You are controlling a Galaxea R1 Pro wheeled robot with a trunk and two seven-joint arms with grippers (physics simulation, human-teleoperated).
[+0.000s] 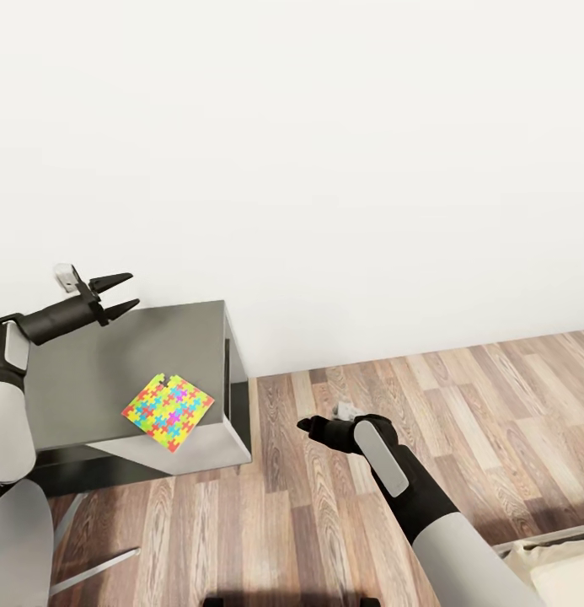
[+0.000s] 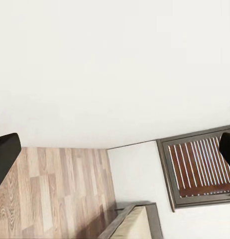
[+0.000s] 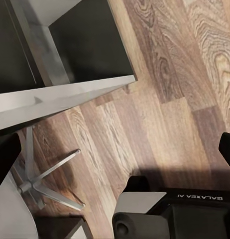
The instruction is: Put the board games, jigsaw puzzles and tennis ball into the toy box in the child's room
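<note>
Reaching toward the table (image 1: 89, 371), the robot looks to be at the step of fetching a jigsaw puzzle (image 1: 168, 412) — one colourful sheet lies flat near the front corner of the dark grey top, well askew to the edge, with a corner jutting out over it. The left gripper (image 1: 123, 294) hangs above the far side of the table with its two fingers apart and nothing between them, well apart from the puzzle. The right gripper (image 1: 308, 426) hovers over the wood floor (image 1: 460, 405) beside the table; its fingers are apart. My guess is that the next move calls for bringing the left gripper back and down to the sheet's edge — thin and flat, it may be gripped where it juts out over the table rim. Counted: one puzzle, one table, two grippers, and a corner of the bed (image 1: 561, 573).
</note>
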